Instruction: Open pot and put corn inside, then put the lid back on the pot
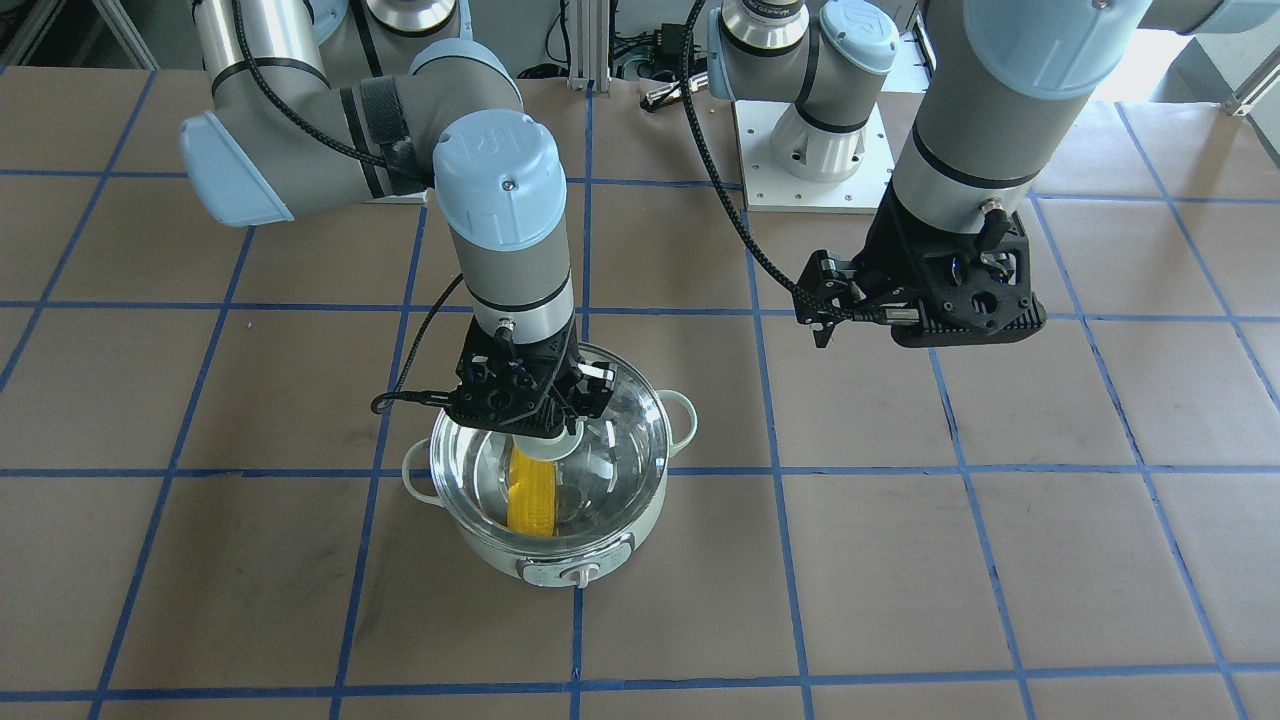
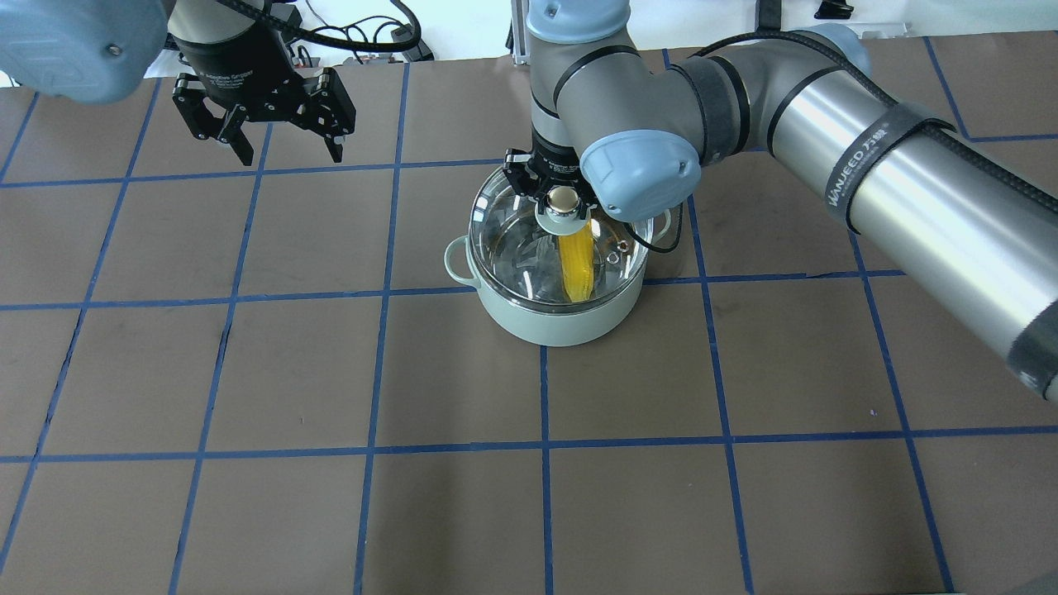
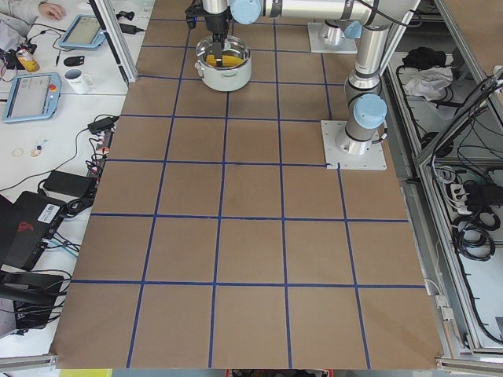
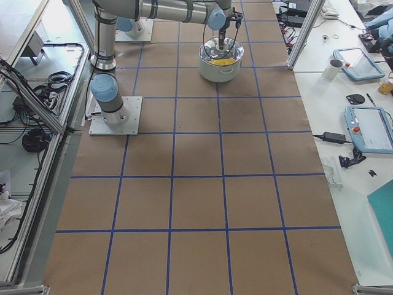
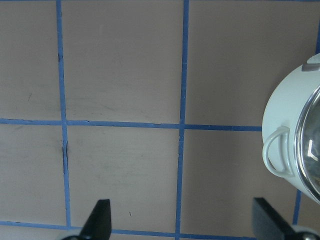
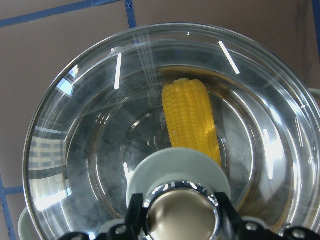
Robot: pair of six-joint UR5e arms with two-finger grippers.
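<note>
The pale mint-green pot (image 1: 560, 560) stands mid-table, also in the overhead view (image 2: 554, 324). The yellow corn (image 1: 530, 495) lies inside it, seen through the glass (image 2: 576, 264) (image 6: 192, 120). The clear glass lid (image 2: 512, 240) covers the pot's mouth; I cannot tell whether it rests on the rim or hangs just above it. My right gripper (image 2: 564, 200) is directly over the pot, shut on the lid's ball knob (image 6: 182, 215). My left gripper (image 2: 291, 153) is open and empty, raised above the table well to the pot's side (image 5: 182, 210).
The table is brown paper with a blue tape grid (image 2: 380, 293). The right arm's forearm (image 2: 909, 173) reaches across above the table. The pot's loop handle (image 5: 277, 150) shows at the edge of the left wrist view. Side benches hold tablets and cables (image 3: 31, 94).
</note>
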